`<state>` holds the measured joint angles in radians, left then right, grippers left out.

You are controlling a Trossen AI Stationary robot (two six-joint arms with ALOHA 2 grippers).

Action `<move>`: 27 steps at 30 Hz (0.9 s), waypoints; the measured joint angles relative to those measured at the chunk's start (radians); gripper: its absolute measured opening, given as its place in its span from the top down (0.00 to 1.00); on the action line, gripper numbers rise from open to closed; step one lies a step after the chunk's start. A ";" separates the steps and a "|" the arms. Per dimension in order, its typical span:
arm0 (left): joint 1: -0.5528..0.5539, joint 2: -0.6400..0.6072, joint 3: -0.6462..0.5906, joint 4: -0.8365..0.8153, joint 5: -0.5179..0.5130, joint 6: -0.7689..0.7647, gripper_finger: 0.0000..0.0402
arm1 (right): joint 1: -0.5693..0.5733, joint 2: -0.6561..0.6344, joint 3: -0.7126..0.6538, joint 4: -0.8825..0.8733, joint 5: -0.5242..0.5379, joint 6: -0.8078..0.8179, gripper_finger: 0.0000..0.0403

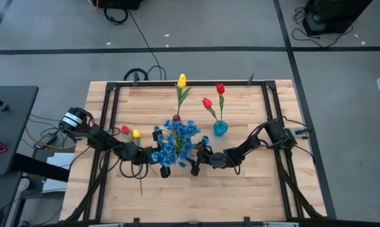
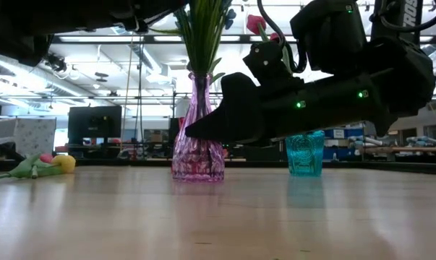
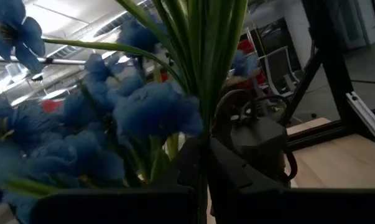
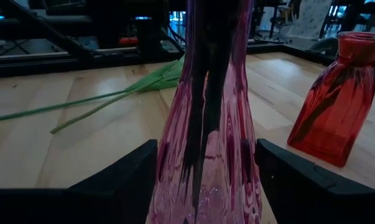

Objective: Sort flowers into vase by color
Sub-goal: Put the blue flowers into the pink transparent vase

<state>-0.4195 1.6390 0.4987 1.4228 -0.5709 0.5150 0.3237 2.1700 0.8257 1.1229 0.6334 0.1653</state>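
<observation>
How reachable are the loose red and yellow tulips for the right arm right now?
Probably not directly. The right gripper has its jaws either side of the pink vase, and the blue bunch plus the left gripper holding it sit between that and the tulips.

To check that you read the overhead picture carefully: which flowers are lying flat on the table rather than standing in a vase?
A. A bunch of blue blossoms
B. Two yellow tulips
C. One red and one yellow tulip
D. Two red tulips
C: in the high view a red tulip and a yellow tulip lie side by side on the table, by the left arm.
</observation>
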 joint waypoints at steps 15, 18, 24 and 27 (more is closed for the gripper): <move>0.047 0.000 0.000 -0.092 -0.051 -0.183 0.95 | 0.001 0.001 -0.001 0.002 -0.002 0.000 0.34; 0.047 0.000 0.000 -0.101 -0.060 -0.208 0.95 | 0.001 0.001 -0.001 0.001 -0.002 -0.001 0.34; 0.045 -0.001 0.000 -0.132 -0.062 -0.261 0.95 | 0.001 0.001 -0.001 0.001 -0.002 -0.006 0.34; 0.045 0.003 -0.003 -0.187 -0.064 -0.305 0.95 | 0.001 0.001 -0.001 0.001 -0.002 -0.006 0.34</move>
<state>-0.3744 1.6419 0.4959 1.2353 -0.6348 0.2101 0.3248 2.1712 0.8249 1.1236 0.6315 0.1593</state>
